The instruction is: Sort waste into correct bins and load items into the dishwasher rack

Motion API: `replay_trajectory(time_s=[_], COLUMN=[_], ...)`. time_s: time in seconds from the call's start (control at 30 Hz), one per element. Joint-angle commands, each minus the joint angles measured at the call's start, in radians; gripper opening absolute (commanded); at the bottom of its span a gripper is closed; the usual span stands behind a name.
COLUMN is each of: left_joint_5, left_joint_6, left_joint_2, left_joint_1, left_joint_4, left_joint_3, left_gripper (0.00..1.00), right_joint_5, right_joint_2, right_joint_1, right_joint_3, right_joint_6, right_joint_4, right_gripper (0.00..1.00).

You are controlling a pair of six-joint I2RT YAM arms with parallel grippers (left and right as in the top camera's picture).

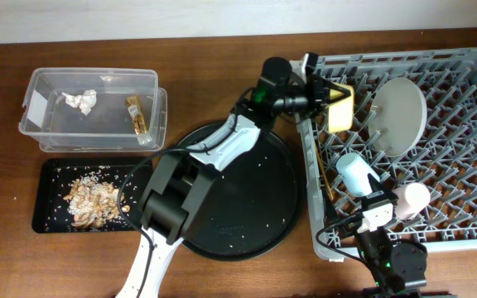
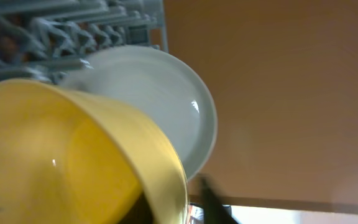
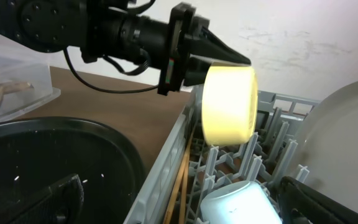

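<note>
Left gripper [image 1: 331, 93] clamped on the rim of the yellow bowl [image 1: 341, 108], holding it on its side just above the upper-left corner of the grey dishwasher rack [image 1: 470, 223]. The arm stretches across the large round black tray [image 1: 247, 207] to reach it. In the right wrist view the bowl hangs over the rack's pegs with its rim turned toward the gripper; whether it touches a peg cannot be told.

Already in the rack: the pale grey-green plate [image 1: 400, 116] stands on edge among the pegs, just right of the bowl. The light-blue cup [image 1: 354, 174] lies on its side below it. The pink cup [image 1: 413, 199] sits near the rack's lower edge, close to the blue one. The wooden chopsticks [image 3: 179, 186] lie along the rack's left wall.

The right gripper [image 1: 374, 204] hovers low over the rack's front edge, beside the pink cup — its jaws stand apart and hold nothing.

On the left of the brown bench [image 1: 222, 50], the clear plastic tub [image 1: 36, 124] holds the crumpled white tissue [image 1: 79, 100] and the gold-brown snack wrapper [image 1: 139, 117]. Just below it, the shallow black rectangular tray [image 1: 48, 178] carries the beige food scraps [image 1: 93, 203] — a few pale crumbs also dot the round tray.
</note>
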Motion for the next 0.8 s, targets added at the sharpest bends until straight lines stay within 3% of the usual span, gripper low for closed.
replay_trajectory(time_s=[0.0,0.3,0.4,0.43,0.47,0.57,0.7,0.77], left_joint_5=[0.062,0.199,0.232,0.222,0.153,-0.275,-0.782,-0.976], left_joint_6=[-0.012,-0.041,0.101,0.198,0.383,0.747,0.974,0.985], left_joint_2=[0.04,0.004,-0.081,-0.114,-0.177,-0.36,-0.627,-0.745], left_joint_1=[0.05,0.153,0.188,0.196,0.208,0.225,0.225,0.225], left_joint_4=[-0.005,-0.002,-0.085,-0.205,-0.466,-1.081,-1.55,-1.692], left_joint_3=[0.006,0.006,0.006,0.006,0.006,0.006,0.006,0.006], left_gripper=[1.0,0.99,0.99,0.99,0.99,0.99,0.99,0.99], right_joint_5=[-0.005,-0.005,-0.005,-0.005,-0.005,-0.005,-0.005,-0.005], right_joint_2=[-0.006,-0.006,-0.006,-0.006,-0.006,-0.006,-0.006,-0.006], right_joint_1=[-0.006,-0.006,-0.006,-0.006,-0.006,-0.006,-0.006,-0.006], right_joint_3=[-0.007,-0.007,-0.007,-0.007,-0.007,-0.007,-0.007,-0.007], right_joint_6=[-0.003,-0.003,-0.003,-0.003,-0.003,-0.003,-0.003,-0.003], right_joint_4=[-0.001,-0.001,-0.001,-0.001,-0.001,-0.001,-0.001,-0.001], right_gripper=[0.98,0.98,0.98,0.98,0.98,0.98,0.98,0.98])
